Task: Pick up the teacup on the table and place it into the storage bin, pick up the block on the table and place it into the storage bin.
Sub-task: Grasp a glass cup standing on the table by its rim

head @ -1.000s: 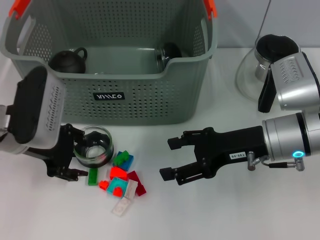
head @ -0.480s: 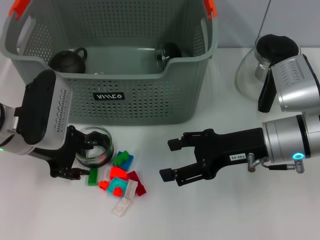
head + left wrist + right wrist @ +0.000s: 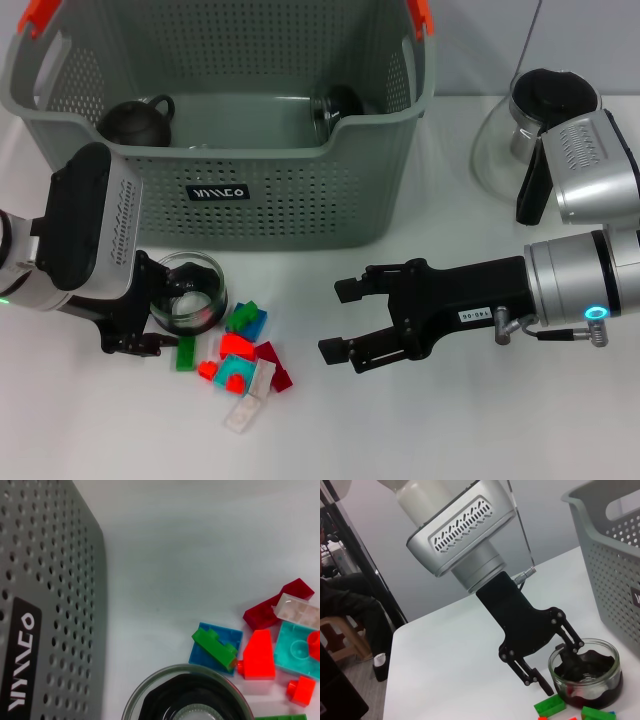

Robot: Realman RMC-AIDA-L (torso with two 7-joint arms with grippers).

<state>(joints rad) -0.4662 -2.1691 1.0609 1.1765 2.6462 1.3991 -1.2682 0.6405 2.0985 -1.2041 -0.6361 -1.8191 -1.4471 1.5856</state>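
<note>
A: Head view puts the glass teacup [image 3: 187, 291] on the table [image 3: 450, 430], just in front of the storage bin [image 3: 300, 215], beside the pile of blocks [image 3: 240, 360].

B: We see our left gripper [image 3: 150, 310] around it: one finger inside the rim, the other outside, jaws apart and straddling the wall, not yet clamped, we judge.

A: And our right gripper [image 3: 340, 318]?

B: Jaws spread, well off to the cup's right, nearer the blocks. So the left arm owns the cup.
</note>
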